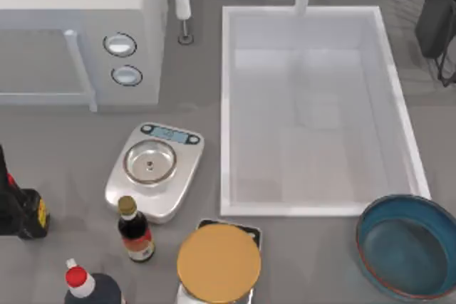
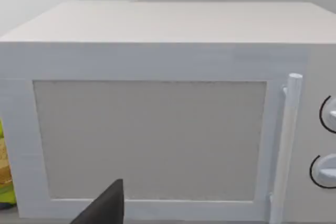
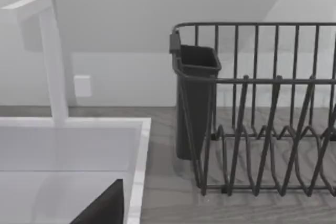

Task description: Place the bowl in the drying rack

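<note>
Top view: the wide teal-blue glossy bowl with reddish-brown rim (image 1: 407, 245) sits at the table's front right, beside the white sink (image 1: 228, 105), ungrasped.

Left wrist view: a white microwave (image 2: 157, 129); finger spread unreadable.

Right wrist view: the dark wire drying rack (image 3: 262, 129) stands ahead of the fingers, spread unreadable. Pinch the bowl's rim firmly, then slot it between the tines.

no legible text, label on the small sauce bottle (image 1: 136, 229) and scale display (image 1: 169, 133) unreadable

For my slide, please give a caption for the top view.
Teal bowl waits at the table's right front corner, beside the sink; drying rack stands far right.
</note>
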{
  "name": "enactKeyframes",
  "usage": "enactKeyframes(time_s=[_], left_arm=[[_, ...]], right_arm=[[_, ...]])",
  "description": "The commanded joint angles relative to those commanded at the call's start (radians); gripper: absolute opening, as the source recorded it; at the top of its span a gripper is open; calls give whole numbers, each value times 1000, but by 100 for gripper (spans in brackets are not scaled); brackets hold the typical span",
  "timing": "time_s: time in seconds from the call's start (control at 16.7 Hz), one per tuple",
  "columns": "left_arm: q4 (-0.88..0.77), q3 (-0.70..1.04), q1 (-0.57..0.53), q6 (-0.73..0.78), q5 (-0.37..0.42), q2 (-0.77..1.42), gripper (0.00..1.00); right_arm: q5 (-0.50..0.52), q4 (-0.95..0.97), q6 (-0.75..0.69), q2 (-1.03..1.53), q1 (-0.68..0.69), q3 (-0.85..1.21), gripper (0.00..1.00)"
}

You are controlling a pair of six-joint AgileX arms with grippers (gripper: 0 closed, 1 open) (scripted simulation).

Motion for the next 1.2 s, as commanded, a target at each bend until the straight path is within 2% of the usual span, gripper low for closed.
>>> enactKeyframes(time_s=[0.24,0.42,0.96,1.2], left_arm=[[0,0,0,0,0,0,100],[0,0,0,0,0,0,100],[0,0,0,0,0,0,100],[0,0,0,0,0,0,100]], right_arm=[[-1,-33,7,34,8,33,100],[-1,-155,31,163,33,150,100],[3,-821,148,967,146,692,100],[2,-1058,194,1239,188,900,100]])
